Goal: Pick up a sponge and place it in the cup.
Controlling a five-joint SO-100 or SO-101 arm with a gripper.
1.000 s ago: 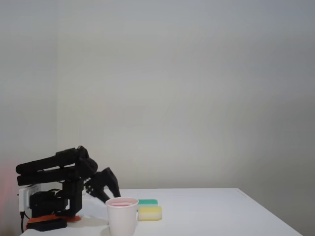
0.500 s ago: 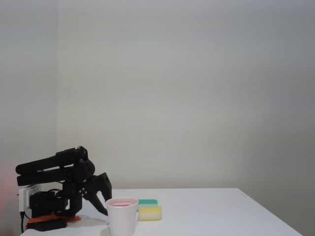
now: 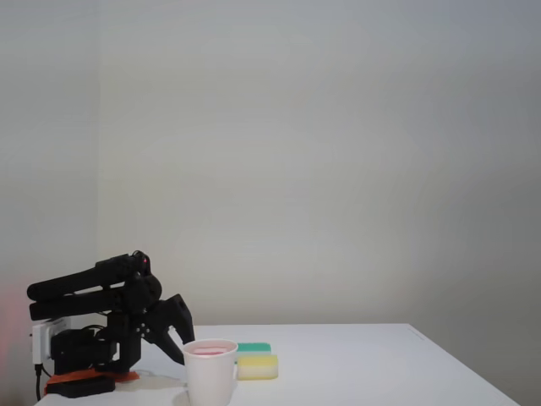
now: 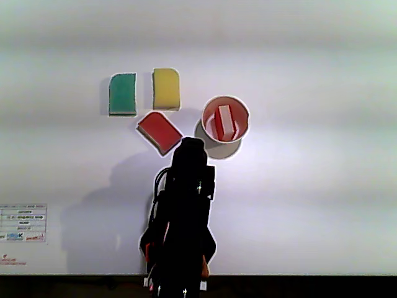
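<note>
Right now I see the sponge (image 4: pixel 226 121), a small red and white striped block, standing inside the cup (image 4: pixel 244 117), a plain white paper cup with a rolled rim. From the side, the cup (image 3: pixel 210 381) sits near the table's (image 3: pixel 380 372) front edge, with wide bare white surface off to the right. Above, a green sponge (image 4: pixel 123 94), a yellow sponge (image 4: pixel 166 88) and a red sponge (image 4: pixel 159 131) lie flat just beside the cup. My gripper (image 3: pixel 179 348) hangs folded low beside the cup; whether its fingers are apart I cannot tell.
</note>
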